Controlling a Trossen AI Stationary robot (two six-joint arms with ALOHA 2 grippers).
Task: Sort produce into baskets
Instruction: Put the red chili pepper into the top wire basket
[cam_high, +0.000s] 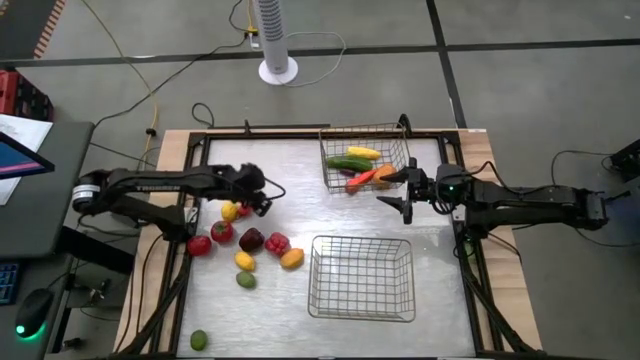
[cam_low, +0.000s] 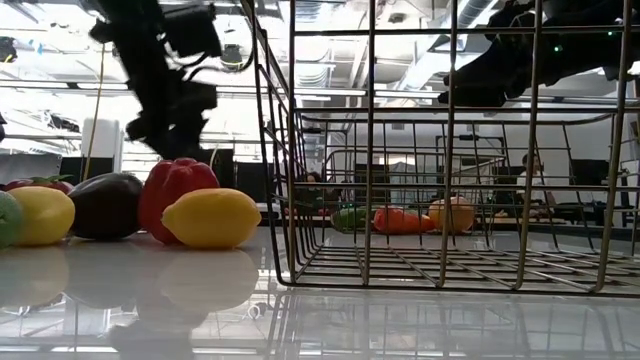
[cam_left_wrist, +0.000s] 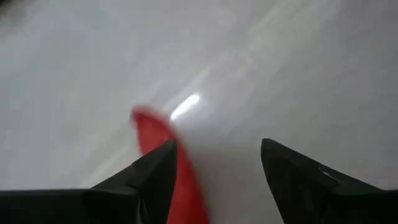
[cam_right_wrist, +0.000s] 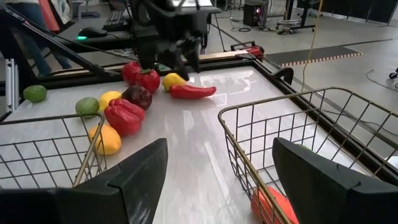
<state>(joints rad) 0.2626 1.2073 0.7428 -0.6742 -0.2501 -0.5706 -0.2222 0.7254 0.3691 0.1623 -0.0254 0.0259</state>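
Left gripper hangs spread over the red chili by the produce pile, probably lining up a grab, while right gripper waits open between the empty basket and the veggie basket.

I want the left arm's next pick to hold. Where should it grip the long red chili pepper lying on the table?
Grip the red chili pepper across its thicker middle, coming straight down, fingers either side of its narrow width. It lies flat and tapers, so the tip would likely slip.
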